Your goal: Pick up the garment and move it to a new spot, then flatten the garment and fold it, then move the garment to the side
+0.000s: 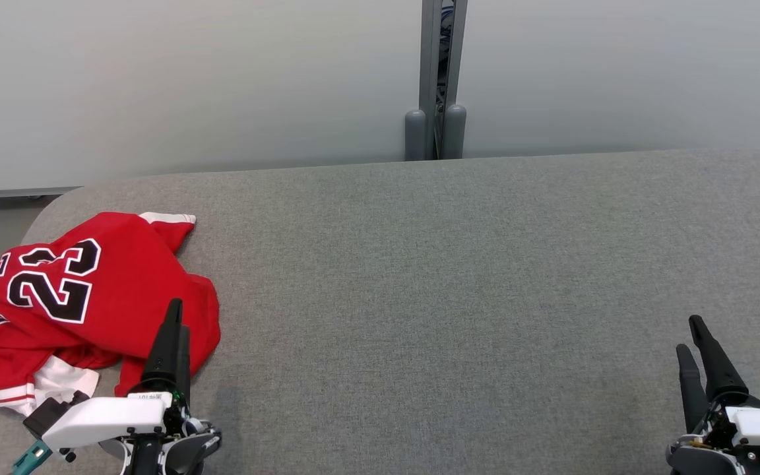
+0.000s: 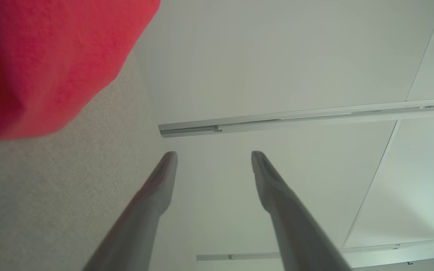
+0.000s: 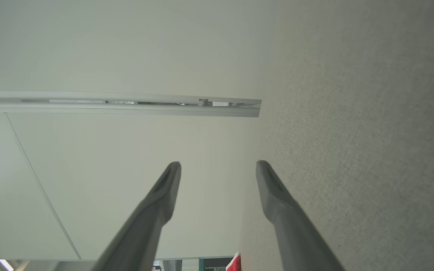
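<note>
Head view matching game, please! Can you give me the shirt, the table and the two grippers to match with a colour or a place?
Things:
1. shirt
2. table
3. left gripper
4. right gripper

Colours or places:
A. grey
B. lower right, far from the shirt
C. red, with a 23 on it
D. lower left, right by the shirt

Pairs: 1-C, 2-A, 3-D, 4-B

Bright, even, diffuse light. Head view sharp; faint soft shadow on grey woven-fabric tabletop (image 1: 419, 297), at its near left part. Left wrist view: crumpled red jersey (image 2: 43, 64) over tabletop blurred, close to lens. Both wrist views: long dark fingers (image 2: 156, 188) smeared toward lens, pale wall rails (image 2: 277, 120) skewed.
</note>
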Robot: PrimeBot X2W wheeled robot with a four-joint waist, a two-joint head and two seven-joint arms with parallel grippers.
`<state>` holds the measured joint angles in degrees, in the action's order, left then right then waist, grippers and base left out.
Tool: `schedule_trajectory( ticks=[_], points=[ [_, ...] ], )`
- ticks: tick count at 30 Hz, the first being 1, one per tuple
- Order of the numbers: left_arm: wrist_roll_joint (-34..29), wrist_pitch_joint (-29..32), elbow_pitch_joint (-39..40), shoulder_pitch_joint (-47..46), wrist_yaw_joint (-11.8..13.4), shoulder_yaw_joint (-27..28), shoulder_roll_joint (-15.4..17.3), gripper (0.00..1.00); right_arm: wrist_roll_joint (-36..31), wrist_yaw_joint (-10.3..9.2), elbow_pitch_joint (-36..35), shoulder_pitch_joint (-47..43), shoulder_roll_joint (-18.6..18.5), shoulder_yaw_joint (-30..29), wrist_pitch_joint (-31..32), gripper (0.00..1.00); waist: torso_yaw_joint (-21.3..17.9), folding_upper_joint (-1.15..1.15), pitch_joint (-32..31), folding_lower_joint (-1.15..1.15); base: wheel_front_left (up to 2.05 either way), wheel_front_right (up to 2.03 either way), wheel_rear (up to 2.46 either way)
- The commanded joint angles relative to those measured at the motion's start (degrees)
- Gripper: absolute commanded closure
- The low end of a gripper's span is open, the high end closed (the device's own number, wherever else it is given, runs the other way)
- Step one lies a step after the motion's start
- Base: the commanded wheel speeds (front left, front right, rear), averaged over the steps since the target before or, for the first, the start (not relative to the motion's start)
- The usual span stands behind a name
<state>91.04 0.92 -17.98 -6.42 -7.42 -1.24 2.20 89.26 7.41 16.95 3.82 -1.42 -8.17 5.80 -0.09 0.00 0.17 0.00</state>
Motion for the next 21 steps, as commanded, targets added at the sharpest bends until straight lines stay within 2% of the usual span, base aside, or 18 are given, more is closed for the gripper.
schedule_trajectory(
  ticks=[1,11,17,21],
  points=[
    [-1.1,-0.3,1.4,-0.8,0.0,-0.2,0.4,0.00,-0.9,0.06,-0.8,1.2,-0.7,0.5,-0.7,0.00,0.0,0.00,0.0,0.00,0.00,0.00,0.00],
    [-11.7,-2.6,3.9,0.3,0.0,0.4,0.4,0.00,-11.4,0.07,-2.5,1.2,-0.8,3.2,-3.6,0.00,0.0,0.00,-0.1,0.00,0.00,0.00,0.00],
    [-19.9,-3.8,5.5,0.8,0.2,0.4,0.4,0.00,-20.4,0.07,-4.1,1.3,-0.9,5.4,-5.1,0.00,-0.1,0.00,-0.1,0.00,0.00,0.00,0.00],
    [-25.4,-4.6,6.6,1.1,1.2,-0.1,0.4,0.00,-26.6,0.08,-5.2,1.3,-0.9,7.0,-6.1,0.00,-0.1,0.00,-0.1,0.00,0.00,0.00,0.00]
  ],
)
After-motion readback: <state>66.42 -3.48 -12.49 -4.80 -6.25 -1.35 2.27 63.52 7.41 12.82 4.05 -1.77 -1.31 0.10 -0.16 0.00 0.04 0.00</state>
